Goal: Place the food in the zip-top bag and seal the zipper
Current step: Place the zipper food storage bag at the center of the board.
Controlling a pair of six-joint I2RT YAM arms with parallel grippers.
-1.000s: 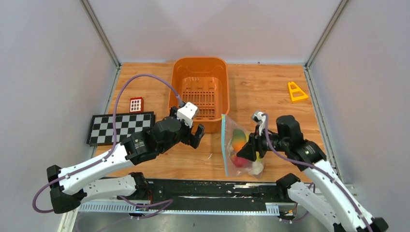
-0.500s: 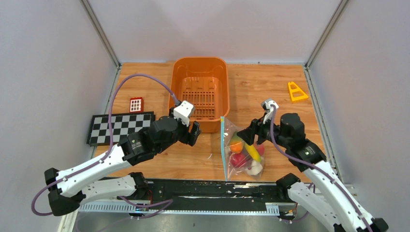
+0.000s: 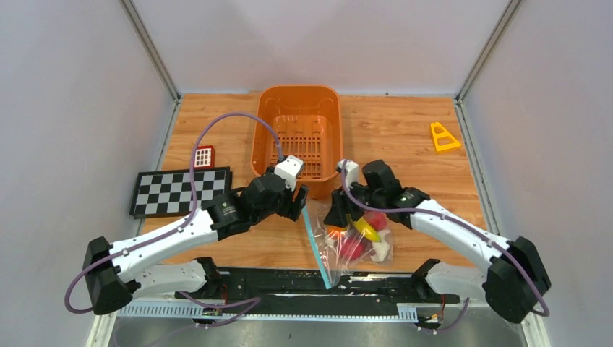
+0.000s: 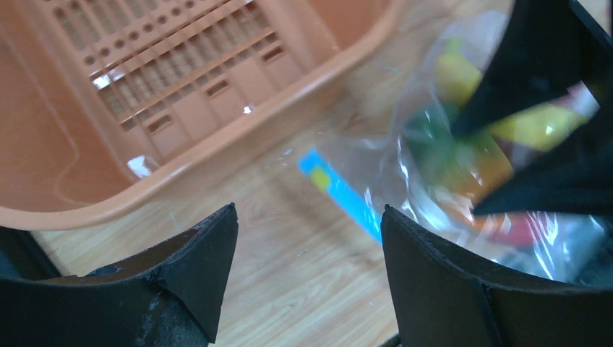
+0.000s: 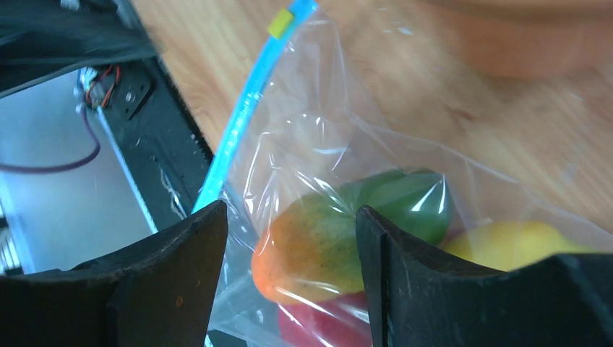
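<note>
The clear zip-top bag lies at the table's near edge with its teal zipper along the left side, running aslant. Inside it are the food pieces: a yellow banana, a red fruit and a white piece. My right gripper is open over the bag's upper left. In the right wrist view my right gripper has an orange-green piece showing between its fingers through the plastic. My left gripper is open just left of the zipper's far end, and it is over bare wood in the left wrist view, with the zipper ahead.
The orange slotted basket stands right behind both grippers. A checkerboard and a small red grid block lie at the left. A yellow triangular piece lies at the far right. A black rail runs along the near edge, under the bag's lower corner.
My right arm has swung left across the bag to its zipper side. The bag has shifted left and turned, zipper now aslant. My left gripper has come down near the zipper's far end.
</note>
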